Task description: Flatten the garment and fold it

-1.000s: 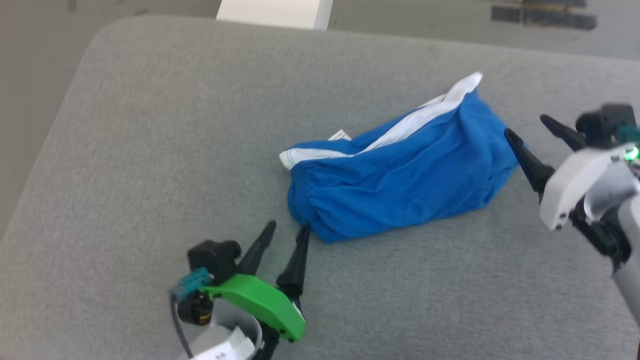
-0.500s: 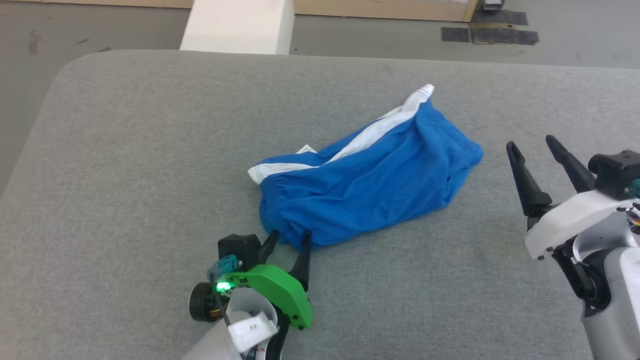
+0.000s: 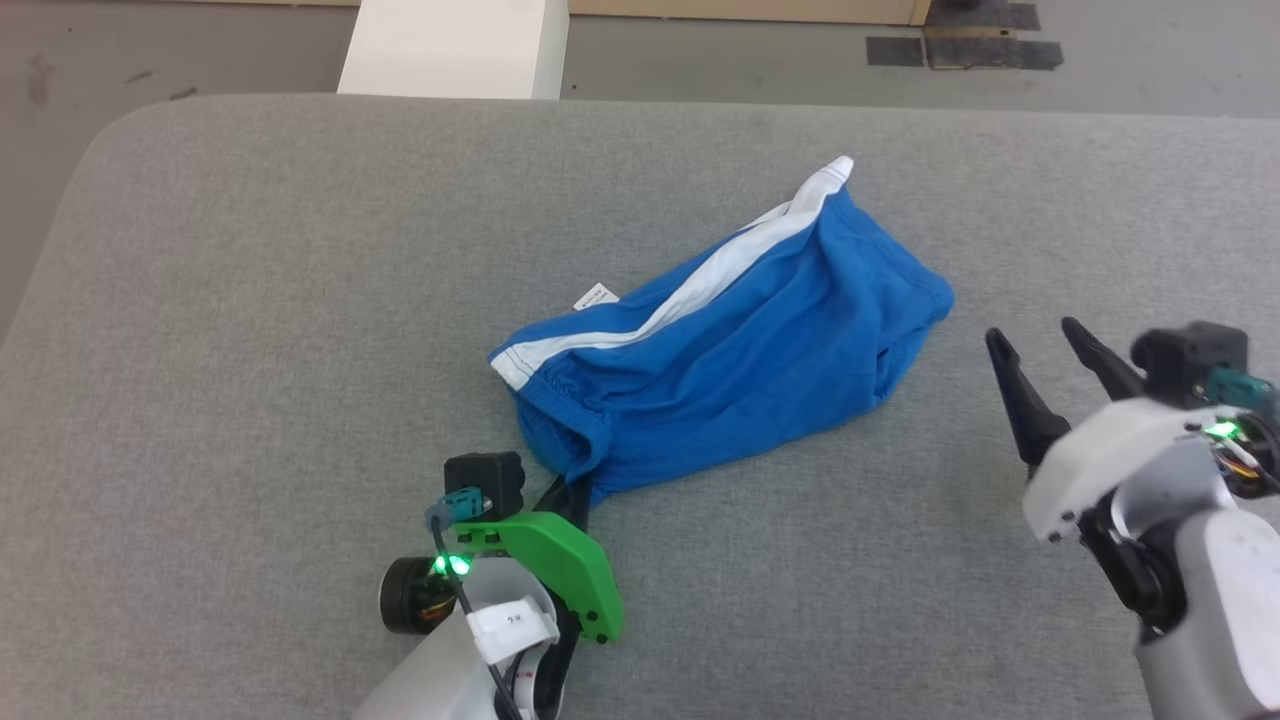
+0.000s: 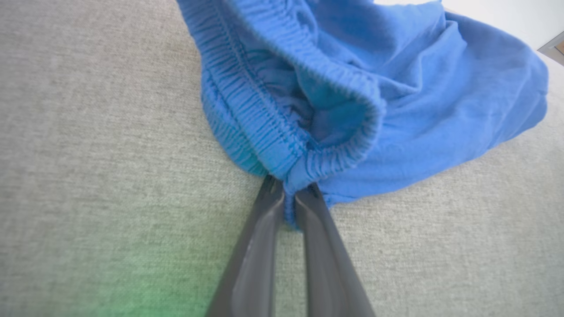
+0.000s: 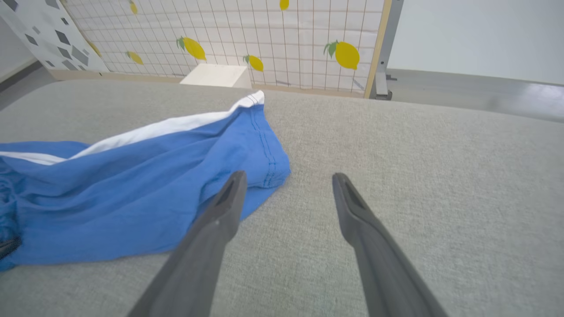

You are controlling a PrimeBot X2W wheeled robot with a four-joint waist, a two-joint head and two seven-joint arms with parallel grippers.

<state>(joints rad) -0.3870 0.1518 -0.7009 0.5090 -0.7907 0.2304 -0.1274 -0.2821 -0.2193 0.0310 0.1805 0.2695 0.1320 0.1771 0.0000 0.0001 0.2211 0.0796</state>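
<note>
Mid-surface on the grey padded top (image 3: pixel 250 300), the garment (image 3: pixel 730 370) lies bunched & crumpled, its long axis running diagonally from near-left to far-right. The gathered waistband (image 4: pixel 264 132) is at the near-left end & gapes open. A white stripe (image 3: pixel 700 285) runs along the far edge up to a white-trimmed corner. A small white label (image 3: pixel 596 296) pokes out beside the stripe, print too small to read. The fabric is doubled over itself, so the leg openings can't be told apart & the underside is hidden. In right wrist view the waistband end is cut off by the frame's left edge.

Left claw (image 3: pixel 572 492): fingers pinched nearly together on the waistband's nearest edge w/ a fold of blue cloth btwn them. In head view its tips are part-hidden by its green housing & the cloth.

Right claw (image 3: pixel 1031 330): fingers spread wide w/ nothing btwn them, near the garment's right end & apart from it in head view. Its arm is cut off at the frame edge.

Beyond the top are a white block (image 3: pixel 450 50) & a lemon-print grid panel (image 5: pixel 264 35).
</note>
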